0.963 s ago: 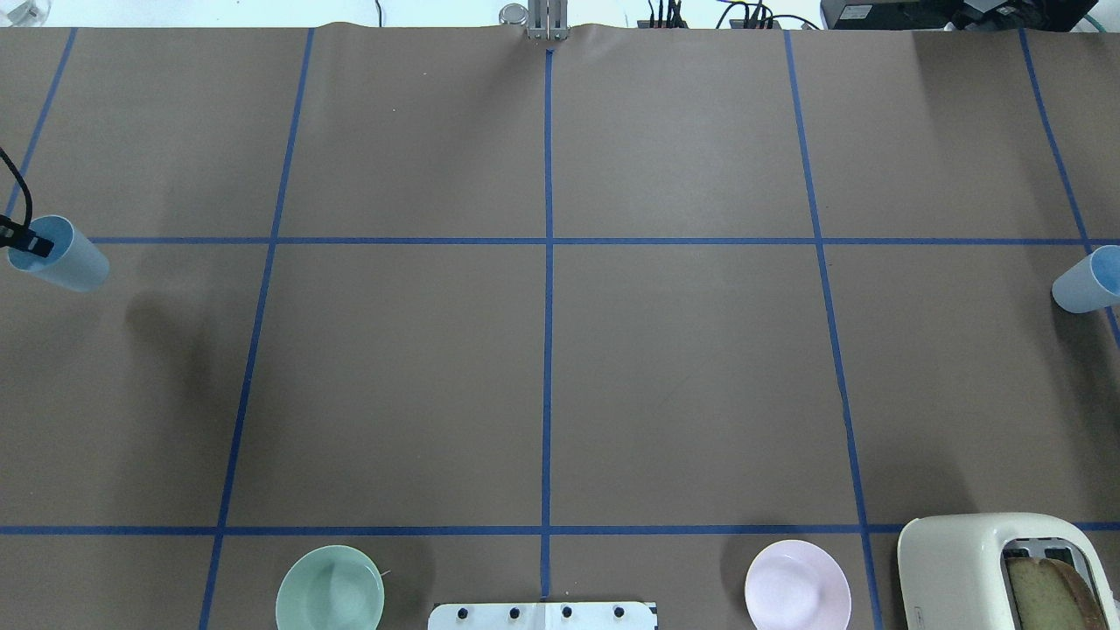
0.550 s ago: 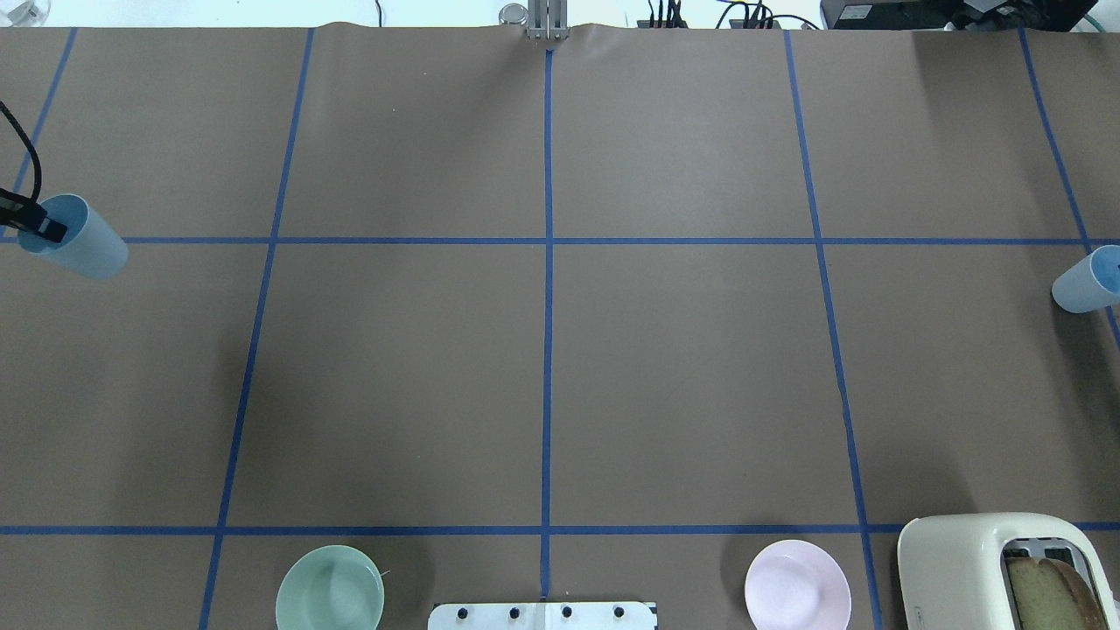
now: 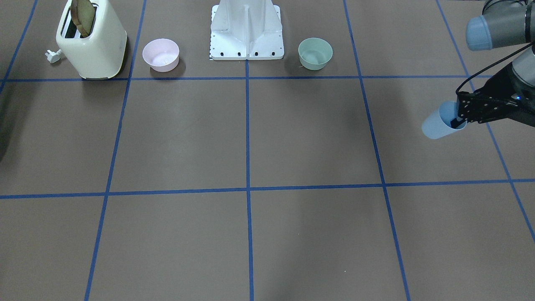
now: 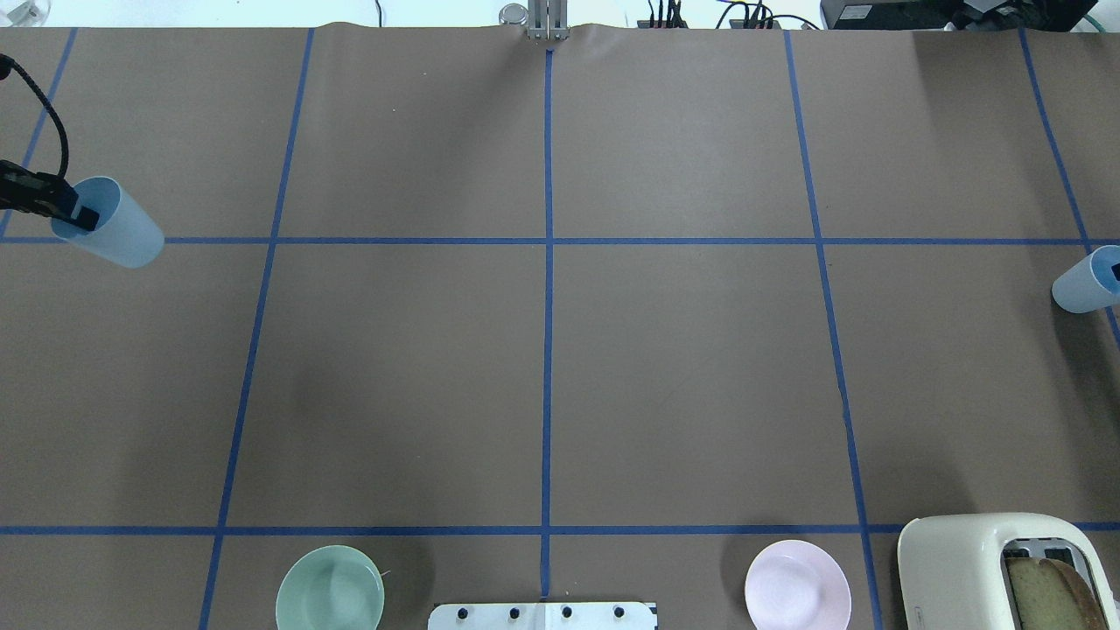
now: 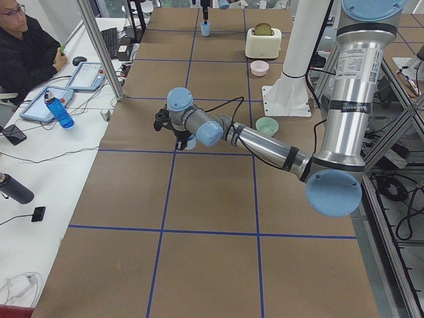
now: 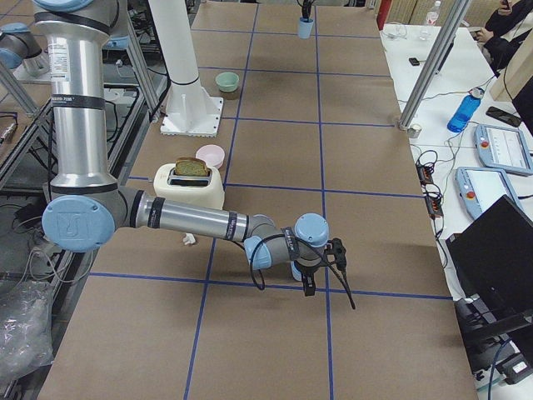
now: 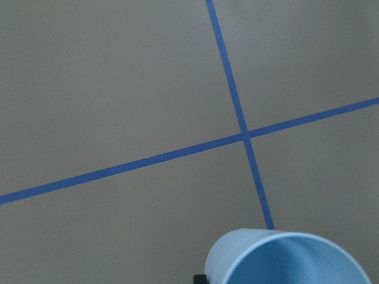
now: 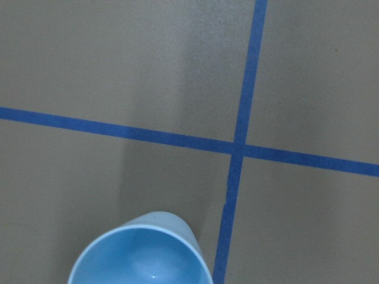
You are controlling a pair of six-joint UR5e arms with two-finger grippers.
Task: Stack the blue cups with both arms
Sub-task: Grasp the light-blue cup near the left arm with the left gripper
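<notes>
The left claw (image 3: 459, 119) is clenching the rim of the left blue cup (image 3: 436, 125), one finger dipping inside the mouth. The cup is hanging tilted, its base pointing away from the claw, well in from the worktop's (image 4: 682, 367) left edge and about midway between the near and far edges. The left arm (image 5: 258, 142) is holding it up off the worktop.

The right claw (image 6: 308, 280) is sitting at the right blue cup (image 4: 1078, 284), with a dark sliver showing at the cup's mouth in the overhead view; whether it is gripping I cannot tell. That cup is sitting well in from the right edge, roughly level with the other and well apart from it. The right arm (image 6: 191, 218) is stretching low toward it.

Along the robot-side edge, a sage-green bowl (image 4: 330, 591) and a pink bowl (image 4: 797, 584) are flanking the white pedestal (image 3: 246, 29), and a cream toaster (image 4: 962, 560) holding a bread slice (image 4: 1046, 595) is standing to their right.
</notes>
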